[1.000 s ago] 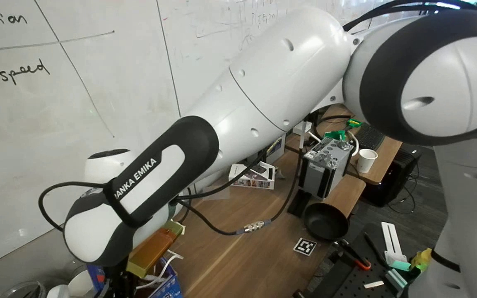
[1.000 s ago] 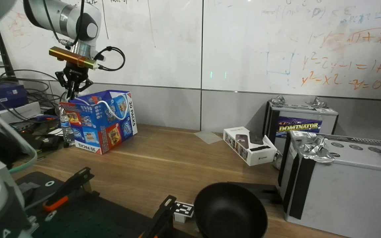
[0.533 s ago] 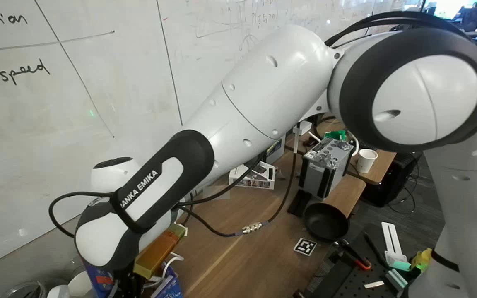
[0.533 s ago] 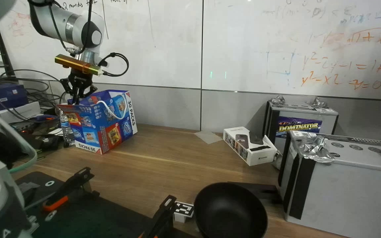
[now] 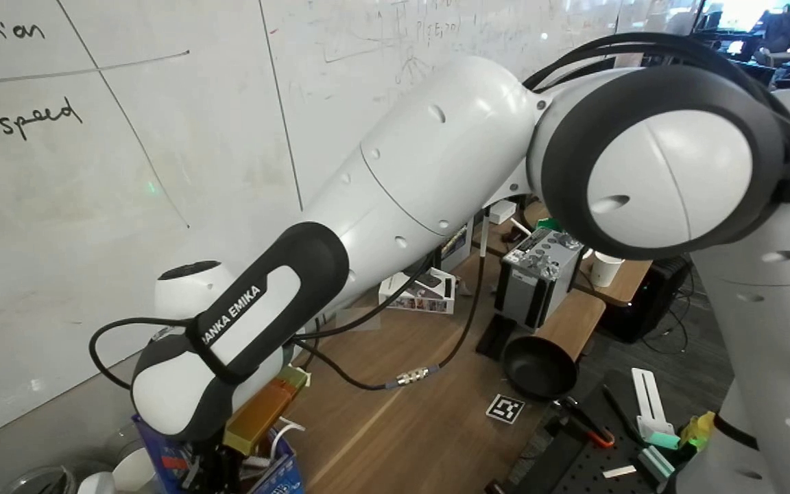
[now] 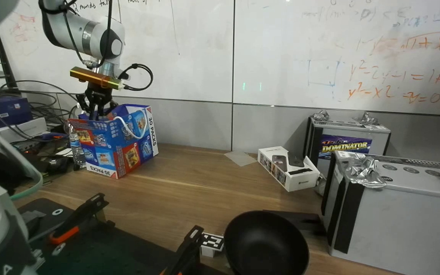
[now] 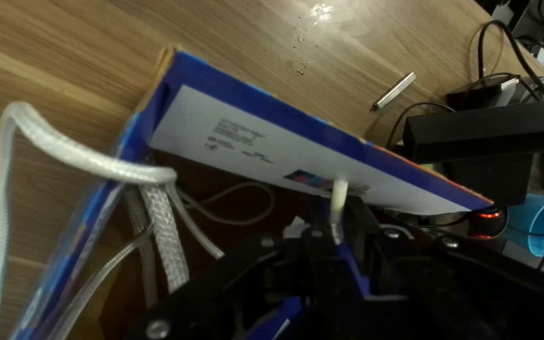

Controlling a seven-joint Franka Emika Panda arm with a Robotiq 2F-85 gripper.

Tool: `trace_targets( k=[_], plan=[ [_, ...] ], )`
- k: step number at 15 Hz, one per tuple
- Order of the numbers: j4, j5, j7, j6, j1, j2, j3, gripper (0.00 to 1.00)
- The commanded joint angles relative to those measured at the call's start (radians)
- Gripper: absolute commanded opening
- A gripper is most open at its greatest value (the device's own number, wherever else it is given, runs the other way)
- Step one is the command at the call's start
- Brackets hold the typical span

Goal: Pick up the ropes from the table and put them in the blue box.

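Ropes (image 7: 165, 236): mostly down in the blue box (image 6: 109, 141) from what I can see, with a fat loop (image 7: 71, 152) flopped over the rim, dangling outside.
End effector (image 7: 339, 208): pokes down into the box mouth, looks to be letting go of a pale rope end (image 7: 339, 193) sticking up between its jaws. Being that low makes sense, so the rope lands inside instead of sliding off the wall.
Blue box: sits mouth-up on the bench (image 6: 189, 179) near the whiteboard (image 6: 189, 57), probably so the robot arm (image 5: 429, 144) can come in from above.
Loop: guessing it hangs out because that stuff's long and springy and won't fold down on its own.
Black pan (image 6: 266, 244): well apart from all this, so I doubt anything snags on it.
Rope end: gotta be let go all the way next, I'd say; pull up too soon and it could drag the rest out.
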Motion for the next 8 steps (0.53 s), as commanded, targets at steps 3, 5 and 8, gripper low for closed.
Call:
trace_targets(
  k=[3, 5, 8],
  plan=[
    [-0.010, -0.010, 0.027, -0.017, -0.014, -0.057, -0.021, 0.68],
    [-0.034, 0.003, 0.021, -0.029, -0.038, -0.107, -0.020, 0.81],
    [-0.119, 0.032, -0.001, -0.031, -0.093, -0.236, -0.016, 1.00]
  ],
)
